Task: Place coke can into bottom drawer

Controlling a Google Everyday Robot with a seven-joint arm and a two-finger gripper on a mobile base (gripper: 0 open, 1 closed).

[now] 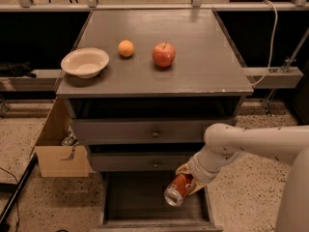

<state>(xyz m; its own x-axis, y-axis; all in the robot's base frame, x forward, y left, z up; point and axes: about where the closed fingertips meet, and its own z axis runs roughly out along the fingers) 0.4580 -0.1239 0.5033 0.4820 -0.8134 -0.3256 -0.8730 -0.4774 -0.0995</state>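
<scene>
The coke can (pixel 177 191) is red with a silver end facing the camera, tilted on its side. My gripper (pixel 186 180) is shut on it and holds it just above the right part of the open bottom drawer (pixel 130 197), a dark tray pulled out at the foot of the cabinet. My white arm reaches in from the right edge of the view. The can hangs in the air and does not touch the drawer floor.
The grey cabinet top (pixel 203 62) carries a white bowl (pixel 85 62), an orange (pixel 126 48) and a red apple (pixel 163 54). Two knobbed drawers (pixel 155 133) are shut above the open one. A cardboard box (pixel 60 151) stands at the cabinet's left.
</scene>
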